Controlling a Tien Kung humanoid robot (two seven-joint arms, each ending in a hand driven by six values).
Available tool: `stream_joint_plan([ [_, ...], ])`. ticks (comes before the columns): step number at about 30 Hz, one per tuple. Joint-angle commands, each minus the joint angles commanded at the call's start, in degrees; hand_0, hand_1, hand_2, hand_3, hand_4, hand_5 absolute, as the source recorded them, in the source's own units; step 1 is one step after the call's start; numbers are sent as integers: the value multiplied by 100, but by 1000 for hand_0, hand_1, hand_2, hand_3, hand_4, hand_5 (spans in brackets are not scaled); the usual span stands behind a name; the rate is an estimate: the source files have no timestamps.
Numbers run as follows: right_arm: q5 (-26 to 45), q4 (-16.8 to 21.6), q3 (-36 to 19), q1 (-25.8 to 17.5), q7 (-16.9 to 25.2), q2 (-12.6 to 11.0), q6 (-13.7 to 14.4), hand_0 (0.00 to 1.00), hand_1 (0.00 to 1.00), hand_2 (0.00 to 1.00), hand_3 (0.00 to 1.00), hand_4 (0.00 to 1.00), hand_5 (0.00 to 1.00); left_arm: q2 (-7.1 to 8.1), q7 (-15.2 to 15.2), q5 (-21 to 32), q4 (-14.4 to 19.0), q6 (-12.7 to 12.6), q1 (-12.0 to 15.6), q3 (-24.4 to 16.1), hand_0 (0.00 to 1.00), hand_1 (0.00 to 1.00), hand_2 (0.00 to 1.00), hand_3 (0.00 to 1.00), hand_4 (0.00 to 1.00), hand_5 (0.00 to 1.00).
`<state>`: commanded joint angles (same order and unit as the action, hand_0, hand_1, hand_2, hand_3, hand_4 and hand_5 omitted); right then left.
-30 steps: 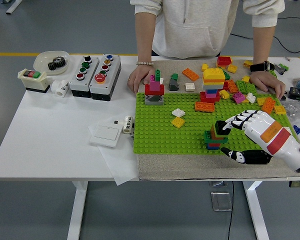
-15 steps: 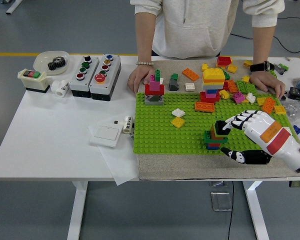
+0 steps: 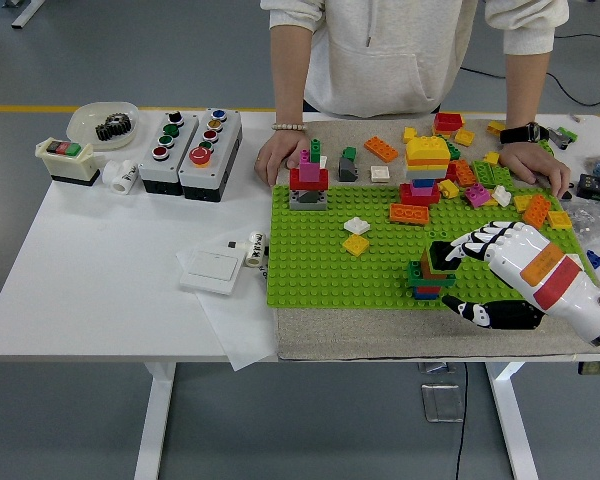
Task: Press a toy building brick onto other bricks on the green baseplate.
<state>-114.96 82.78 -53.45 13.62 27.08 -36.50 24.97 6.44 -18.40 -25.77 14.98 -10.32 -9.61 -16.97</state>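
With my right hand [image 3: 510, 275] in from the lower right, I see its fingers [image 3: 472, 246] lying against the right side of the small brick stack [image 3: 432, 270] near the front right of the green baseplate [image 3: 330, 260]; the fingertips touch the dark top brick [image 3: 441, 253], the thumb sits lower and apart from it. Fingers look loosely curled; I can't tell if they actually grip it. The person's hands [image 3: 278, 155] rest flat at the baseplate's far edge, one near the red-and-magenta tower [image 3: 308, 183], the other among loose bricks [image 3: 500, 185] on the table [image 3: 100, 270].
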Motion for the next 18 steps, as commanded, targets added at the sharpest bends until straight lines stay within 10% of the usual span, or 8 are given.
stream_joint_plan([
  [18, 205, 61, 22, 136, 60, 9, 84, 535, 560, 635, 565, 759, 386, 7, 4, 8, -1, 0, -1, 8, 490, 570, 657, 619, 654, 742],
])
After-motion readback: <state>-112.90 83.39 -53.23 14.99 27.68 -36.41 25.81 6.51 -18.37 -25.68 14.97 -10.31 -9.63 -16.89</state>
